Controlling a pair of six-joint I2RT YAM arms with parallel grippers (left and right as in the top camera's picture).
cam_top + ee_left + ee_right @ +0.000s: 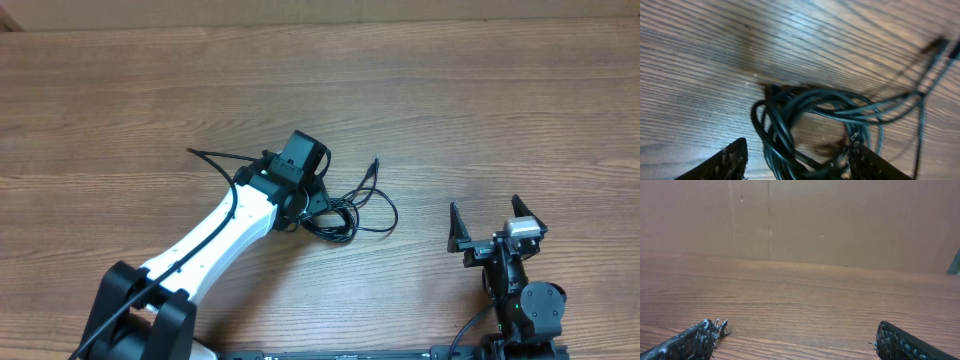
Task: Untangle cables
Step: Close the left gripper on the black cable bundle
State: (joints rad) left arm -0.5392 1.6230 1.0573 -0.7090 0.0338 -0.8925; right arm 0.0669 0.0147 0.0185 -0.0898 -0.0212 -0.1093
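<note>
The cables (345, 212) are thin black wires in a loose tangled coil at the table's middle, with one strand and small plug reaching up to the right (374, 165). My left gripper (322, 205) sits low over the coil's left side. In the left wrist view its fingers are spread apart (797, 162), with the cables' loops (790, 125) lying between them and touching the right finger. My right gripper (492, 225) is open and empty near the front right, well apart from the cables. The right wrist view shows its fingers wide apart (797, 337) over bare wood.
The wooden table (480, 110) spreads all around. A brown cardboard wall (840, 220) stands behind the table's far edge. A thicker black arm cable (215, 157) loops out to the left of the left wrist.
</note>
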